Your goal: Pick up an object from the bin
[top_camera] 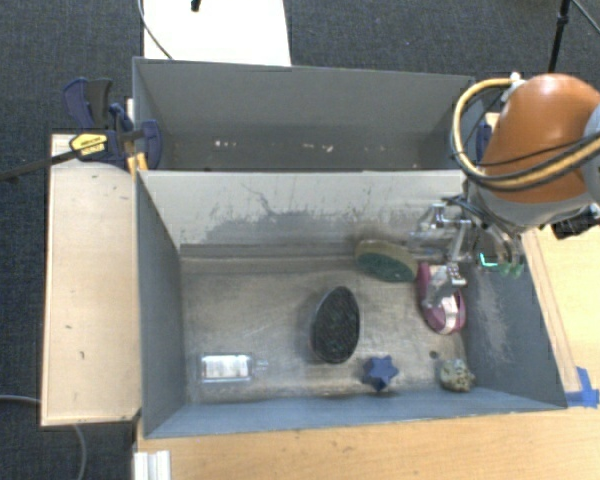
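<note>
Here the gripper (444, 288) hovers over the scuffed grey bin (250, 303).

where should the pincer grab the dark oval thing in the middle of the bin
Probably across the middle of the dark oval object, on its short width, from straight above. It lies flat, long axis front to back, with bare bin floor on both long sides.

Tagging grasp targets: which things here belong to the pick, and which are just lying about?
In the job: gripper, low at the right of the bin; pink-purple object right beneath it.

Lying about: green oval pad beside the gripper; dark oval object in the middle; clear packet, blue star-shaped piece and mottled lump along the front wall.
</note>
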